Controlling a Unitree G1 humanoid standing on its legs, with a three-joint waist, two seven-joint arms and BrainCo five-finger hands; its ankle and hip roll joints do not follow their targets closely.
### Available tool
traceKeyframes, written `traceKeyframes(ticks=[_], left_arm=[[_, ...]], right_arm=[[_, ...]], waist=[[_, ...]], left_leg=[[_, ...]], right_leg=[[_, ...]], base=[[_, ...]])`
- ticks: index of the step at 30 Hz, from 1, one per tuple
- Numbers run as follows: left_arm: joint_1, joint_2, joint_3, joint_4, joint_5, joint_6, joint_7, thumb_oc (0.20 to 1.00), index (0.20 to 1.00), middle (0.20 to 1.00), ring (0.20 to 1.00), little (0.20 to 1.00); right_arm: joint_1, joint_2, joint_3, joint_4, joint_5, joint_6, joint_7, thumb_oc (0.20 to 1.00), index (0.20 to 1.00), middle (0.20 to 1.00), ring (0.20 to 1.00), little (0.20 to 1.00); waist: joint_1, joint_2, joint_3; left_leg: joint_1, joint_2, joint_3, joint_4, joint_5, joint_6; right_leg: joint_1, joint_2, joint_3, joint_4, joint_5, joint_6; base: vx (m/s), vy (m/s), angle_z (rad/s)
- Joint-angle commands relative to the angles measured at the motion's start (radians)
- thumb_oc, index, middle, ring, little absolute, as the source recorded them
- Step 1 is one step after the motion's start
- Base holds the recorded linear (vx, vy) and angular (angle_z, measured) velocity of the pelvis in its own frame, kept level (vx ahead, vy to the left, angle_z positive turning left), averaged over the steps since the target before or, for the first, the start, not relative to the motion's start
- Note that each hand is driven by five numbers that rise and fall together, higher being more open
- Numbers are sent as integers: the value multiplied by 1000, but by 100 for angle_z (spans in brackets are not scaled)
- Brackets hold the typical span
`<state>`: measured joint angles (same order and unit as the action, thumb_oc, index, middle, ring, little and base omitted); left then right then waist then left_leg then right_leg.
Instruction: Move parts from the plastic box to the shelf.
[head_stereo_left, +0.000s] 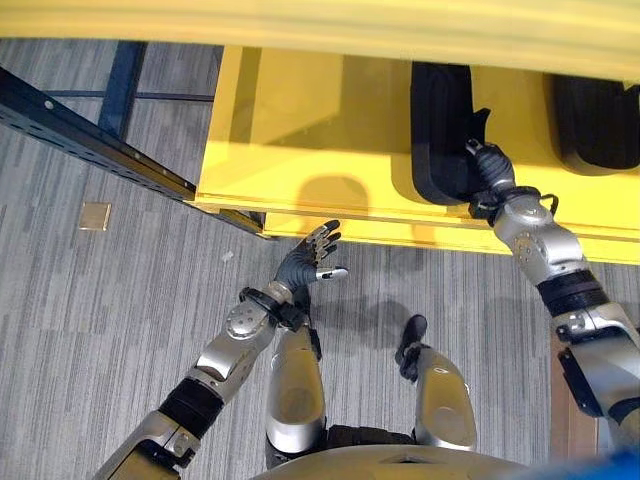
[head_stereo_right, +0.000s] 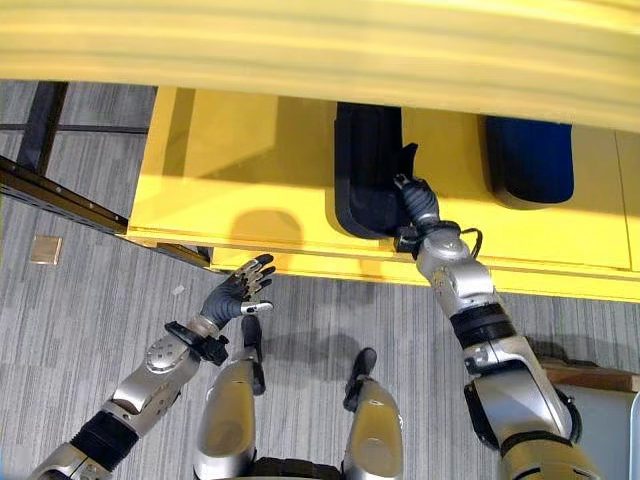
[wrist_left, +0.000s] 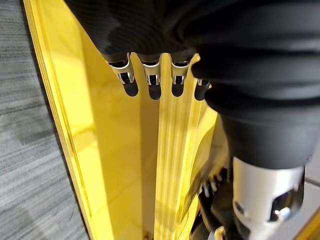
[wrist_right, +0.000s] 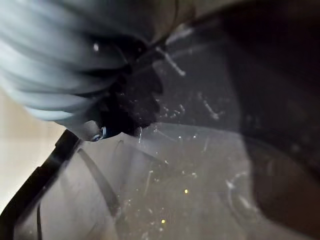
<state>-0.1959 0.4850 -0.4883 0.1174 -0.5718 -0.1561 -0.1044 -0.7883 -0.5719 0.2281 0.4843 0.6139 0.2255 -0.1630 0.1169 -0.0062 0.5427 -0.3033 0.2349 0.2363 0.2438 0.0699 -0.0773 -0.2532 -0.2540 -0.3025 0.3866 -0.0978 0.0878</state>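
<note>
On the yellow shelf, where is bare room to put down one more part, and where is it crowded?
The yellow shelf board is bare from its left edge up to the first black moulded part, where the right hand rests. A narrower bare strip lies between that part and the second dark part. The right side is more crowded. The left hand is open above the grey floor.

Bright overhead light, blurred wrist close-ups

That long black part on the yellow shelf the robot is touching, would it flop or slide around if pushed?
Probably stiff: the black part keeps a straight, moulded outline on the yellow shelf. It looks glossy and faintly scratched in the right wrist view, so it may slide easily on the smooth shelf. Lying flat and long, it seems unlikely to roll or tip under the right robot hand.
</note>
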Motion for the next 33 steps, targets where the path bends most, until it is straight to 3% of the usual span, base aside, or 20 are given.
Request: traceKeyframes(ticks=[1,11,13,19,26,33], left_arm=[[24,-11,-13,-114,-19,-11,13,1000,1000,1000,1000,1000],[-5,-28,-82,-112,-59,22,19,1000,1000,1000,1000,1000],[-17,-42,-108,-73,-99,37,36,1000,1000,1000,1000,1000],[-44,-55,-125,-46,-120,45,39,1000,1000,1000,1000,1000],[-67,-59,-145,-25,-140,58,49,1000,1000,1000,1000,1000],[-59,-9,-161,-41,-152,61,60,1000,1000,1000,1000,1000]], right_arm=[[-100,-73,-6,-17,-43,-39,7,200,200,200,200,200],[-237,-102,54,109,-39,-29,55,200,200,200,200,200],[-277,-104,70,142,-20,-17,77,200,200,200,200,200],[-332,-115,90,180,-72,8,102,200,200,200,200,200],[-445,-123,133,279,-76,36,57,200,200,200,200,200],[-580,-165,220,387,-83,37,17,200,200,200,200,200]], waist=[[4,3,-23],[-4,10,-23],[-16,7,-23],[-28,8,-23],[-22,6,-23],[2,-5,-23]], left_leg=[[-13,-17,11,162,-150,11],[-148,-25,3,358,-264,62],[-189,-16,2,470,-329,82],[-235,-11,-13,600,-401,104],[-247,-12,-29,663,-442,111],[-236,-14,-43,626,-431,104]], right_leg=[[-32,41,-63,115,-66,-50],[-187,-4,-18,326,-138,-59],[-229,-16,4,413,-172,-69],[-276,-29,35,511,-211,-82],[-297,-33,53,567,-235,-84],[-286,-29,50,547,-221,-69]], base=[[-73,29,-10],[-59,46,0],[-51,75,-13],[-6,28,-4],[36,22,0],[49,-29,2]])
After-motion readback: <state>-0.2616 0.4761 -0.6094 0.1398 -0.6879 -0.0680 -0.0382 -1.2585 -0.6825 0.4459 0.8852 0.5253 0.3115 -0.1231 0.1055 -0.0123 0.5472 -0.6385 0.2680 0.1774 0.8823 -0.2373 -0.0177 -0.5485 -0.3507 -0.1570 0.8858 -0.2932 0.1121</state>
